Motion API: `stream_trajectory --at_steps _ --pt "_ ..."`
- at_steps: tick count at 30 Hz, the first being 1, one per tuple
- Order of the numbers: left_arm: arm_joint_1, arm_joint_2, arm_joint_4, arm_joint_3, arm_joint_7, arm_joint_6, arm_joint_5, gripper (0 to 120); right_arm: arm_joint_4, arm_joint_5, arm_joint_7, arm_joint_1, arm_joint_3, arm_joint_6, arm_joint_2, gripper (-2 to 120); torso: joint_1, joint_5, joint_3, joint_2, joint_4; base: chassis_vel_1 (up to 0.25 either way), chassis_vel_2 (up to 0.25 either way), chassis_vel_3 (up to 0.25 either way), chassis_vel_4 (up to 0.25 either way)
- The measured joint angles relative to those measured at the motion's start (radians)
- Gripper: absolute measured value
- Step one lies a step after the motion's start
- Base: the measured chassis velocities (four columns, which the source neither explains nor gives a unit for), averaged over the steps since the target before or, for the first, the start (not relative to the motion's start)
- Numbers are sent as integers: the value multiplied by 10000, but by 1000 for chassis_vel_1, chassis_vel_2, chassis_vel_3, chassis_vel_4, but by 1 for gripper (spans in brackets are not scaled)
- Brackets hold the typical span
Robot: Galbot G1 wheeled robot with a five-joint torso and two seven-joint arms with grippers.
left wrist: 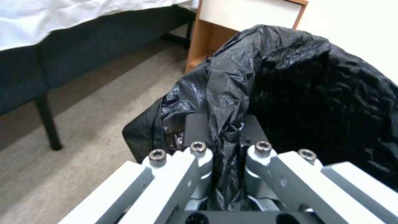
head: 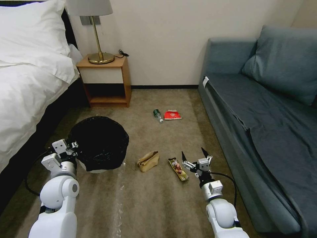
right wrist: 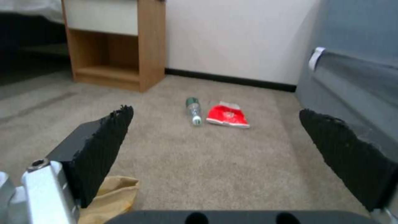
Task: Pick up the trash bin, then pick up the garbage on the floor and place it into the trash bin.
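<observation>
The trash bin (head: 99,143), white with a black liner (left wrist: 315,93), is on the left beside the bed. My left gripper (head: 71,145) (left wrist: 224,129) is shut on its near-left rim, with liner bunched between the fingers. On the carpet lie the garbage items: a tan paper bag (head: 148,161) (right wrist: 112,196), a multicoloured snack wrapper (head: 178,169), and farther off a small bottle (head: 158,115) (right wrist: 193,110) beside a red packet (head: 172,114) (right wrist: 227,115). My right gripper (head: 195,154) (right wrist: 215,112) is open and holds nothing, just right of the snack wrapper.
A bed (head: 29,82) with white covers lines the left side. A wooden nightstand (head: 105,79) with a lamp (head: 95,29) stands at the back wall. A blue sofa (head: 261,109) runs along the right. Open carpet (head: 155,205) lies between them.
</observation>
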Motion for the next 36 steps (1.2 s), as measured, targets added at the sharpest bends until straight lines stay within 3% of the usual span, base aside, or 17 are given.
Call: stream_trajectory --at_steps 8,20,26,29,36 --pt "-149 -111 470 308 -7 -109 176 4 -1324 82 92 624 -366 -23 -160 100 0 0 0 0 -2 -146 126 140 -138" --pt "-257 38 1166 342 166 -289 165 4 -2634 168 496 1231 -830 160 -116 100 1 0 1 0 -1 -71 74 86 -66" --pt "-321 53 1248 406 167 -327 153 4 -2774 514 -9 1297 -1100 -356 -301 100 0 1 0 0 0 0 0 0 0" --pt "-237 -26 1074 440 167 -328 164 4 -2679 1314 -1034 1472 -1508 -1511 -838 100 0 2 0 0 0 0 0 0 0" --pt "-118 -135 935 471 151 -345 273 4 -3390 1608 -1469 1819 -1687 -2221 -1056 100 0 2 1 0 0 0 0 0 0"
